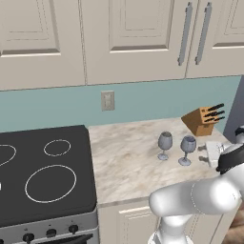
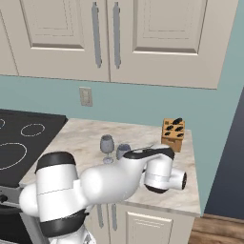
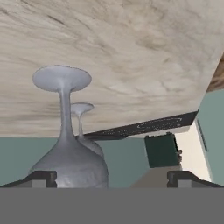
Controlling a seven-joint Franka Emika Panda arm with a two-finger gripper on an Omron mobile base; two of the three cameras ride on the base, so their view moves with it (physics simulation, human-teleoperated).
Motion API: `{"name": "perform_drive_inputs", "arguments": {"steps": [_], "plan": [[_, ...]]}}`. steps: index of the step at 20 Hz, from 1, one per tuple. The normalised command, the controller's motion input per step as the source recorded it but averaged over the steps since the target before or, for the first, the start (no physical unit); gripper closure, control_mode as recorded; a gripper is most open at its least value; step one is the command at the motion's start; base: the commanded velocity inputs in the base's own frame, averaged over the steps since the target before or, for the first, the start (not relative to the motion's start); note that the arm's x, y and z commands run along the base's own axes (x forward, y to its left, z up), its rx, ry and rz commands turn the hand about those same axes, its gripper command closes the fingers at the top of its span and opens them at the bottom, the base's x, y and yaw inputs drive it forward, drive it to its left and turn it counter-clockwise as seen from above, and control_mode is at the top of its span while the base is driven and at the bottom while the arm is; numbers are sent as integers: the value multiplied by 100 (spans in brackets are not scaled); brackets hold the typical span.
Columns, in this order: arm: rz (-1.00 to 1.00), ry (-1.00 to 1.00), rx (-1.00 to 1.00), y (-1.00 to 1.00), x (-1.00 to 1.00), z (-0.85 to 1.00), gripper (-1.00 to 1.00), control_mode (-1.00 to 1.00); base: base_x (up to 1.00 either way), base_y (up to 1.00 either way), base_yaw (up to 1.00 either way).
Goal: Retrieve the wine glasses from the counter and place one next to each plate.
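Beige marbled counter [image 1: 124, 157], teal wall, two wine glasses [image 1: 165, 145] upright, stove [image 1: 43, 171] beside.

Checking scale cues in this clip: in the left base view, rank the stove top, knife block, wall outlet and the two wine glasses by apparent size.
1. Stove top, by far.
2. Knife block.
3. The two glasses, left and right: alike, so not ranked against each other, and close to the block.
4. Wall outlet, smallest, though it sits farther back.

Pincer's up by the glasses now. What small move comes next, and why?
Probably ease the open pincer forward around the nearer wine glass, then close. In the hand view its bowl sits between the spread fingertips, toward the left one, with the second glass right behind it.
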Motion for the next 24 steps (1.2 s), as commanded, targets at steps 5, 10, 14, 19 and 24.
{"name": "perform_drive_inputs", "arguments": {"steps": [5, 10, 14, 19, 24], "plan": [[0, 0, 0, 0, 10, -25, -100, -100, 0, 0, 0], [-2, 1, 0, 0, 36, -11, -100, -100, 0, 0, 0], [-3, 10, 0, 0, 44, -17, -100, -100, 0, 0, 0], [-3, 16, 1, 0, 16, -10, -100, -100, 0, 0, 0], [-3, 16, 5, 0, 3, 0, -100, -100, 0, 0, 0]]}}
